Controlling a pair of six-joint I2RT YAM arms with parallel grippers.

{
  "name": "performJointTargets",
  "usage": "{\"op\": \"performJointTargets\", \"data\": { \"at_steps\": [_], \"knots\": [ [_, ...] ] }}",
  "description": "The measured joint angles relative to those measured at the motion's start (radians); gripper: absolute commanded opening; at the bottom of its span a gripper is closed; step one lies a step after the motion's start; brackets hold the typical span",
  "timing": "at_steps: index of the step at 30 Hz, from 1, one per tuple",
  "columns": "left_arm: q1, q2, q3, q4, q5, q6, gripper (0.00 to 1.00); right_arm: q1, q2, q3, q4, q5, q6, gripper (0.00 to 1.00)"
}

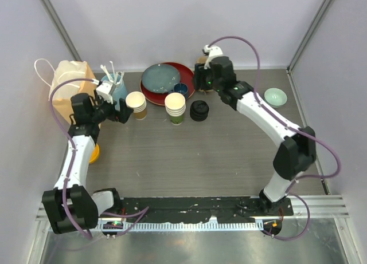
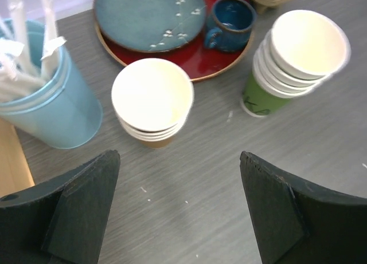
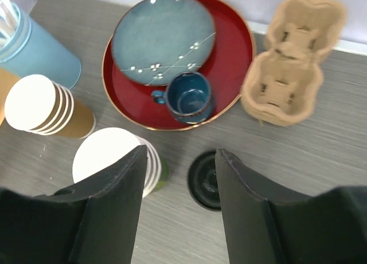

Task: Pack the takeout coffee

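Ok: left tool point(image 2: 178, 161) wide, empty, facing the upright brown cup stack point(image 2: 152, 103) dead ahead, just left-front of the red tray point(image 3: 229, 55); left arm nearer. Meanwhile right tool point(image 3: 180, 155) narrower, empty, above the black lids point(image 3: 202, 181) right-front of it, green cup stack point(image 3: 109, 155) alongside.

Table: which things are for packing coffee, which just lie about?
Job: brown paper cup stack, green paper cup stack, black round plastic lids, tan cardboard carrier.
Lying about: red round tray, grey-blue ceramic plate, dark-blue mug, light-blue stirrer tin.

Blue-grey plate point(image 3: 163, 38) with white blossom sprigs, red tray point(image 3: 235, 40), black lids point(image 3: 200, 181)
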Motion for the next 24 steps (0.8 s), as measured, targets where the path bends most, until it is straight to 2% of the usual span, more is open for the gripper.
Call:
{"op": "performJointTargets", "data": {
  "at_steps": [3, 7, 9, 14, 18, 24],
  "knots": [
    [0.000, 0.008, 0.158, -0.267, 0.080, 0.073, 0.90, 0.052, 0.136, 0.158, -0.129, 0.015, -0.024, 0.58],
    [-0.002, 0.016, 0.280, -0.484, 0.148, 0.121, 0.89, 0.098, 0.281, 0.328, -0.272, -0.005, -0.067, 0.57],
    [-0.002, 0.017, 0.290, -0.531, 0.159, 0.119, 0.89, 0.118, 0.332, 0.395, -0.343, -0.008, -0.092, 0.54],
    [-0.003, 0.043, 0.290, -0.597, 0.161, 0.099, 0.89, 0.142, 0.438, 0.535, -0.469, 0.002, -0.141, 0.53],
    [-0.003, 0.058, 0.290, -0.624, 0.190, 0.096, 0.89, 0.144, 0.508, 0.632, -0.553, 0.026, -0.193, 0.42],
    [-0.005, 0.058, 0.290, -0.630, 0.226, 0.097, 0.89, 0.140, 0.565, 0.688, -0.615, 0.020, -0.231, 0.26]
  ]
}}
